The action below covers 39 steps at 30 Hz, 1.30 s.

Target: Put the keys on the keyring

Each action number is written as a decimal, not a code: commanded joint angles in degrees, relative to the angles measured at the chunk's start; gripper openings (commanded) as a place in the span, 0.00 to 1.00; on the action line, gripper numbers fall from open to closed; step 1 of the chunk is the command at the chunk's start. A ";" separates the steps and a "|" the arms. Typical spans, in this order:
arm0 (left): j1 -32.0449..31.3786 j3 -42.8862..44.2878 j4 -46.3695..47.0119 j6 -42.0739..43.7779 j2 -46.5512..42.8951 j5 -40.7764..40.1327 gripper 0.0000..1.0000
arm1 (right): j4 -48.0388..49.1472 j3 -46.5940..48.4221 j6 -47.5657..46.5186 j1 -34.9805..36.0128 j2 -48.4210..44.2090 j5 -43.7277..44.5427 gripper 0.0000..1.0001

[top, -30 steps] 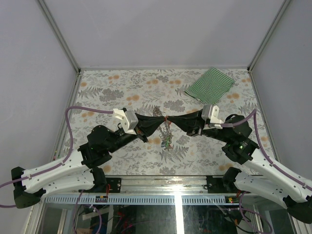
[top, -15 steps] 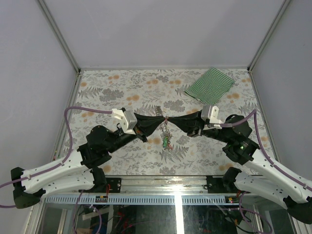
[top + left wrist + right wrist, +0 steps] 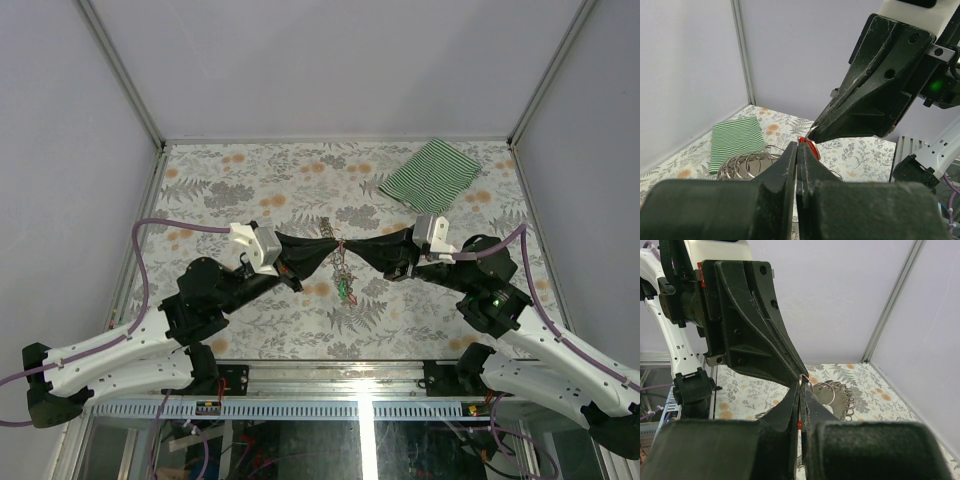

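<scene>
Both grippers meet tip to tip above the table's middle. My left gripper is shut, and the keyring, a grey coil of metal loops, is held up at its tip. My right gripper is shut on a thin wire loop belonging to a red-tagged key. More keys hang below the tips in a bunch, one with a green tag. Which loops are joined is hidden by the fingers.
A green-striped cloth lies folded at the back right of the floral table. Metal frame posts stand at the back corners. A purple cable loops off the left arm.
Both arms have hardly moved. The hanging bunch of keys has swung slightly under the joined tips.
</scene>
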 commanded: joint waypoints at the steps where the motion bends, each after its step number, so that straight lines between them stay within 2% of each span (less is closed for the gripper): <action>1: -0.47 2.38 4.97 0.96 -0.06 0.59 0.00 | 3.52 1.12 0.71 -0.06 0.16 -0.47 0.00; 11: -0.46 3.02 4.05 1.30 -0.06 1.02 0.00 | 3.68 1.05 0.81 -0.08 0.46 -0.26 0.00; 20: -0.48 2.95 4.33 1.63 -0.30 1.02 0.00 | 0.85 1.27 0.71 -0.07 -0.43 5.41 0.00; 39: -0.43 2.28 5.07 2.73 -0.72 1.98 0.00 | -3.09 2.45 2.14 -0.07 -0.80 10.05 0.00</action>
